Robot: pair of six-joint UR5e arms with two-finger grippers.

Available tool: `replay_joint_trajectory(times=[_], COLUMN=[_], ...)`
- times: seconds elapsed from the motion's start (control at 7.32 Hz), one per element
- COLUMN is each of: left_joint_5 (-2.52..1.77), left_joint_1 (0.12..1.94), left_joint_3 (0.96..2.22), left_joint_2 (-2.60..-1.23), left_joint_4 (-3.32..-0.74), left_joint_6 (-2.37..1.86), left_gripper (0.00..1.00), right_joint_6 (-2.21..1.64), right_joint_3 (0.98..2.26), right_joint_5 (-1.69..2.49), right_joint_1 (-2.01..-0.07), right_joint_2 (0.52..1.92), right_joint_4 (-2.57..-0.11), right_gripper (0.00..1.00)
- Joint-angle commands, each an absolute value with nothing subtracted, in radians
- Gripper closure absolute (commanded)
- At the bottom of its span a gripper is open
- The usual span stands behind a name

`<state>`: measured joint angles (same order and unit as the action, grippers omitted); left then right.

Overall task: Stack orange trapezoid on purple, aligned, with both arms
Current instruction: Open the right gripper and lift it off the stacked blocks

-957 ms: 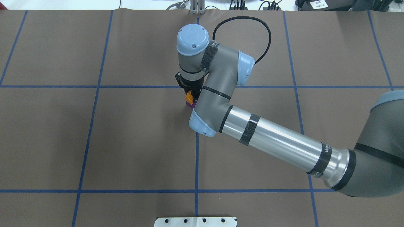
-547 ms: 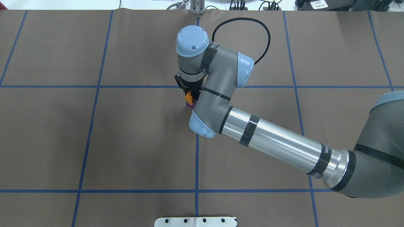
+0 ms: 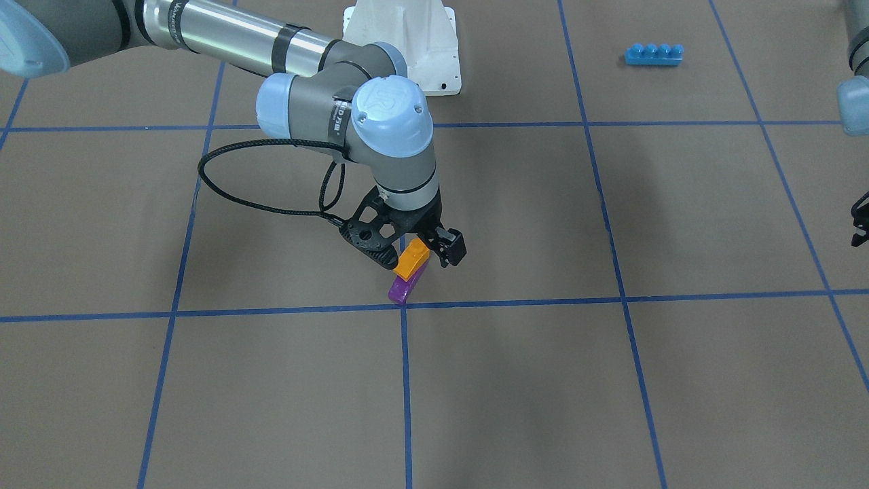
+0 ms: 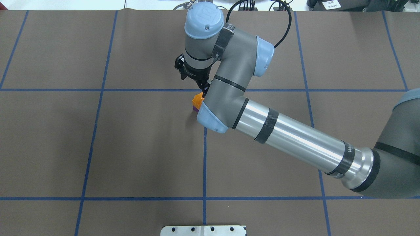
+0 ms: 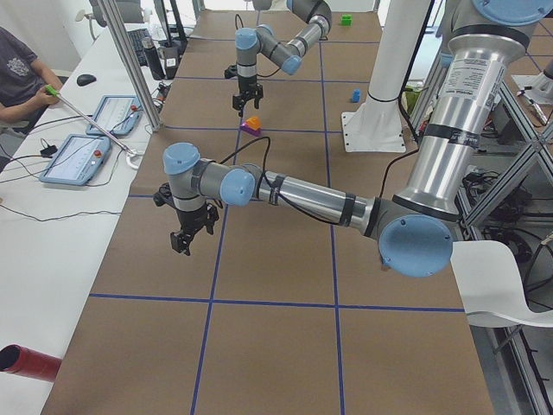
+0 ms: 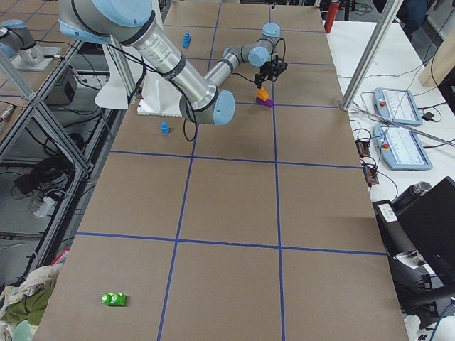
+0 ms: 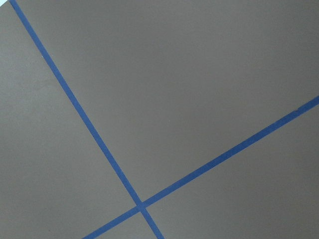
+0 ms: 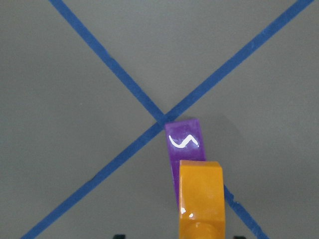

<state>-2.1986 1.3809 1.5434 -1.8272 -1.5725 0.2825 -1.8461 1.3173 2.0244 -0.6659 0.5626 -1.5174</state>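
The orange trapezoid (image 3: 412, 261) rests on the purple brick (image 3: 405, 286) beside a blue tape crossing, shifted toward the purple brick's rear end. My right gripper (image 3: 415, 251) hangs well above it, open and not touching it. In the overhead view the right gripper (image 4: 194, 83) sits beyond the orange trapezoid (image 4: 198, 97) and the purple brick (image 4: 195, 107). The right wrist view shows the orange trapezoid (image 8: 202, 199) over the purple brick (image 8: 184, 139). My left gripper (image 5: 192, 233) hovers over bare table far away; it is open.
A long blue four-stud brick (image 3: 653, 54) lies near the robot's base (image 3: 407, 41). A small blue brick (image 6: 165, 128) and a green brick (image 6: 114, 299) lie far from the stack. An operator sits at the far bench (image 5: 17, 78).
My right gripper has let go of the orange trapezoid and risen. The orange trapezoid stays on the purple brick.
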Motion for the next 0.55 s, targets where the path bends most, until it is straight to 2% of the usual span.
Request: replay_joint_trajectory(times=[0.0,0.14,0.41], left_joint_5=[-2.2,-2.2,-2.198], left_joint_1=[1.406,1.432,1.483], left_joint_3=[1.543,1.536,1.532], left_joint_2=[-1.807,-1.801,-1.773], left_joint_4=[-1.577,-1.575,-1.577], left_joint_6=[0.284,0.282,0.329], left_gripper=[0.0,0.0,0.0], right_joint_6=[-1.606,-1.462,-1.064], right_joint_3=[1.582,1.739,1.853], right_joint_5=[2.034,2.042,2.153], right_joint_1=[-0.73,-0.797,-1.005], right_joint_2=[0.66,0.805,1.089], right_joint_4=[-1.779,-1.817,-1.815], right_gripper=[0.0,0.0,0.0])
